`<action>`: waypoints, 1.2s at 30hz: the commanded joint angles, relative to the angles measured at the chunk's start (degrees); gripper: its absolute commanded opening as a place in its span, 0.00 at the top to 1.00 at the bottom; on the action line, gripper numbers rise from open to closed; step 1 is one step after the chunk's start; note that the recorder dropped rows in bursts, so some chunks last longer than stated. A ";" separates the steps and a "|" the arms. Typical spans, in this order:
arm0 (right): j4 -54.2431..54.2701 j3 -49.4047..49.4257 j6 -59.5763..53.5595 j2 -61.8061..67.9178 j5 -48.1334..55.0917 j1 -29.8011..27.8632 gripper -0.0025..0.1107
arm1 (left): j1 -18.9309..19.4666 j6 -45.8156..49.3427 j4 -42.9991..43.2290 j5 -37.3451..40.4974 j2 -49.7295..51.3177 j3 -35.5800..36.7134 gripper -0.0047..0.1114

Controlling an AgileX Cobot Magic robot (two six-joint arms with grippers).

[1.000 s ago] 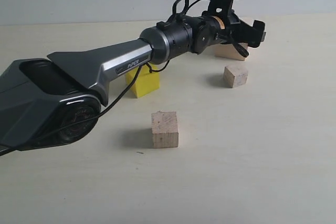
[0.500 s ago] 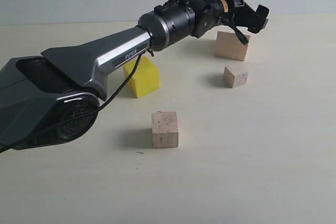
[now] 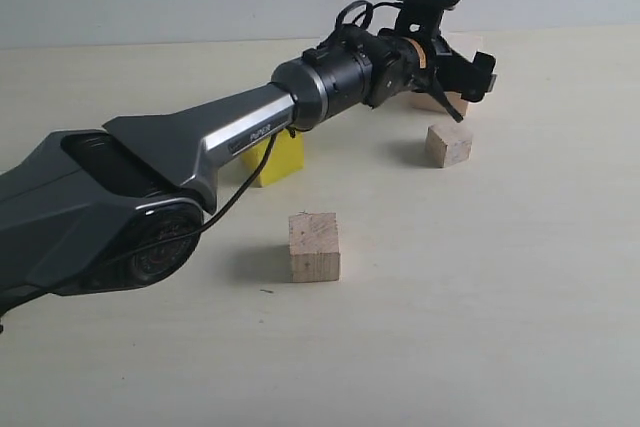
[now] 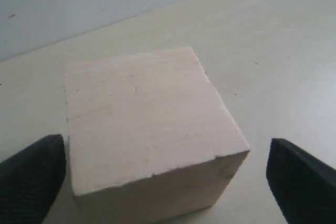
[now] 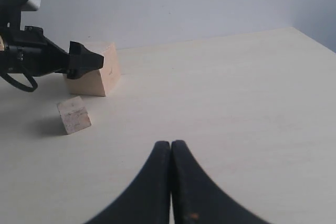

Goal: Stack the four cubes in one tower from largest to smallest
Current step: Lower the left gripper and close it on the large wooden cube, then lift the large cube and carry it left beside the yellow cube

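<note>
Exterior view: medium cube (image 3: pixel 314 246) nearest, fully visible. Yellow cube (image 3: pixel 285 160) half hidden behind my left arm. Small cube (image 3: pixel 448 144) beyond. Large cube (image 3: pixel 427 102) farthest, mostly masked by my left gripper (image 3: pixel 470 82), jaws spread astride it, nothing grasped. My right gripper (image 5: pixel 170 179) pinched closed, empty.

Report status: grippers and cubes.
Left gripper open, flanking large cube. Right gripper shut, empty. Yellow cube, medium cube, small cube lying apart; nothing stacked.
</note>
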 commanded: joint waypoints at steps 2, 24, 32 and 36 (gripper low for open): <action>-0.04 0.24 -0.43 -0.38 -0.35 -0.37 0.98 | -0.07 -5.00 0.16 -4.02 1.68 -0.23 0.06; -0.04 0.24 -0.43 -0.38 -0.35 -0.37 0.98 | 0.05 -6.12 2.87 4.93 -3.44 -0.23 0.96; -0.04 0.24 -0.43 -0.38 -0.35 -0.37 0.98 | 0.56 -0.14 2.66 22.78 -13.34 -0.23 0.96; -0.04 0.24 -0.43 -0.38 -0.35 -0.37 0.98 | 2.37 -0.14 2.42 30.73 -15.29 -0.23 0.96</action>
